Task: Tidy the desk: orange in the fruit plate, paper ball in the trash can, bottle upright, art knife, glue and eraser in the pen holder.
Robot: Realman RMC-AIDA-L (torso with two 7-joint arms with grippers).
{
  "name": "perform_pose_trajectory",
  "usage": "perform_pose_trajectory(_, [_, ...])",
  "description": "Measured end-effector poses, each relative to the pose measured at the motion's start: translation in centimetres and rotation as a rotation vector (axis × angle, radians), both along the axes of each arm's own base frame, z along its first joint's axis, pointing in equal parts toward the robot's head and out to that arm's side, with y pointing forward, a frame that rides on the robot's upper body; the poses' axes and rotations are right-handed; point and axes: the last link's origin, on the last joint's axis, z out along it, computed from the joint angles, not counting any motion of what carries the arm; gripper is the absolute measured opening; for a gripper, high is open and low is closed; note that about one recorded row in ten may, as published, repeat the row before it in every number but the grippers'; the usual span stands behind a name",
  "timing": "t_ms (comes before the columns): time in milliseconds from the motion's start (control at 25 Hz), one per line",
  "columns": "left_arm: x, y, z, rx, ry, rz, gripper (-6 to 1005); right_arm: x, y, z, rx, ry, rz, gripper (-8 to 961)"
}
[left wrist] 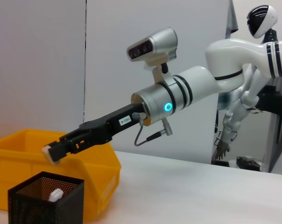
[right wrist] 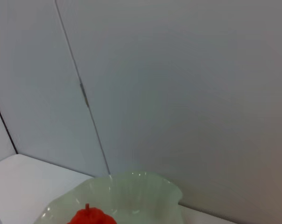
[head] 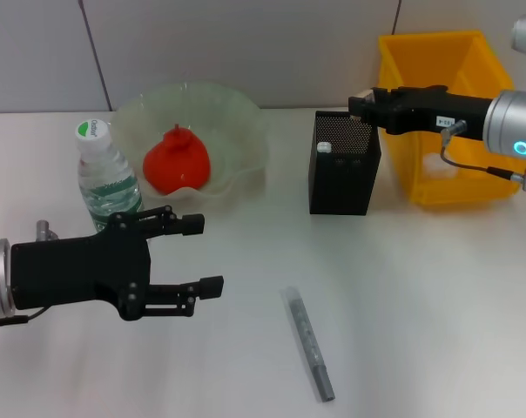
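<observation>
Evidently the right hand [left wrist: 51, 153] pinches a small white item, prob. the eraser, above the pen holder [head: 343, 164] to drop it in, while the left hand [head: 198, 254] hovers spread over the counter [head: 420, 305] w/ nothing held.

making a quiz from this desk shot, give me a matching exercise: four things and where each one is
Things:
1. red-orange round fruit
2. clear plastic water bottle with green cap
3. grey art knife
4. small white eraser

Places:
A. flat on the table, near the front
B. held above the black mesh pen holder
C. upright beside the plate
D. in the translucent green fruit plate

Pairs: 1-D, 2-C, 3-A, 4-B
</observation>
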Motion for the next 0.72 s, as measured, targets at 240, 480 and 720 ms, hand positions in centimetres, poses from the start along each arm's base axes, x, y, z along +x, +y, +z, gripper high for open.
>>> perform_pose_trajectory(240, [-0.04, -0.16, -0.11, -0.008, 0.002, -0.002, 846, -0.26, 0.15, -0.3, -0.007, -0.005, 0.005, 447])
perform_pose_trajectory(480, [-0.08, -0.29, -0.11, -0.012, 0.0, -0.003, 846, -0.37, 0.24, -0.61, -0.013, -0.026, 0.009, 452])
perform_pose_trajectory(720, [-0.15, -0.38, -0.1, -0.012, -0.002, 0.0, 846, -0.38, 0.28, -0.64, -0.013, -0.028, 0.009, 570])
